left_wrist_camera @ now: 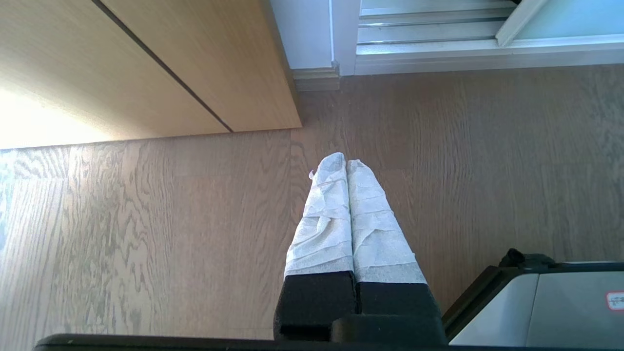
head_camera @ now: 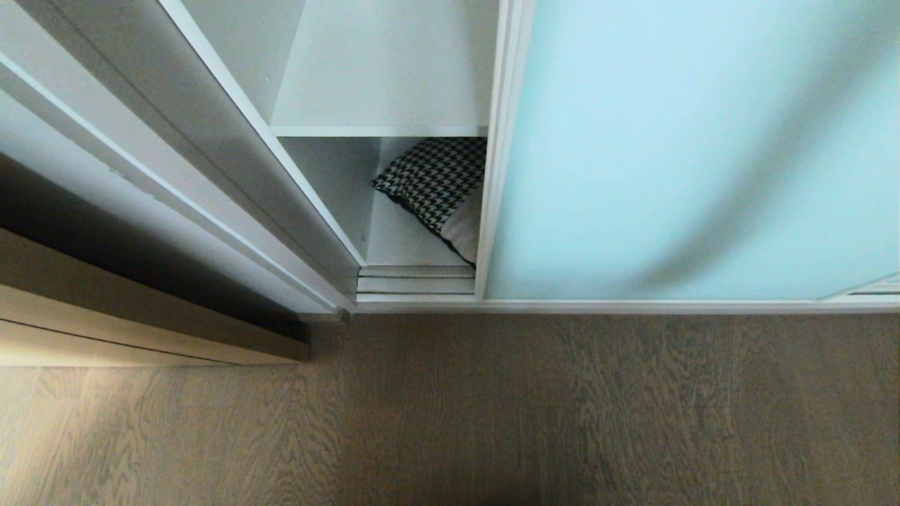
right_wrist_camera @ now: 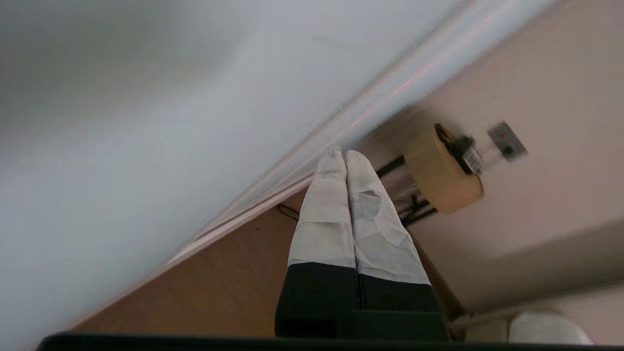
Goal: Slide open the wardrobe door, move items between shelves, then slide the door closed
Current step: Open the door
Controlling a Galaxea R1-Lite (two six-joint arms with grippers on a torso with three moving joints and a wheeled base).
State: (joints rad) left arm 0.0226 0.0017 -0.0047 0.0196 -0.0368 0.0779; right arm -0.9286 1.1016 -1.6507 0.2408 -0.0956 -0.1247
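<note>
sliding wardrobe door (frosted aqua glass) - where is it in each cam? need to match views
Head view: the frosted pale aqua glass sliding wardrobe door fills the upper right, beside the open gap.
Left wrist view: only its lower corner shows, at the top right edge.
Right wrist view: a blurred pale panel, probably the door, covers the left.
Shared landmark: the grey wood-grain floor along the door's bottom rail.
</note>
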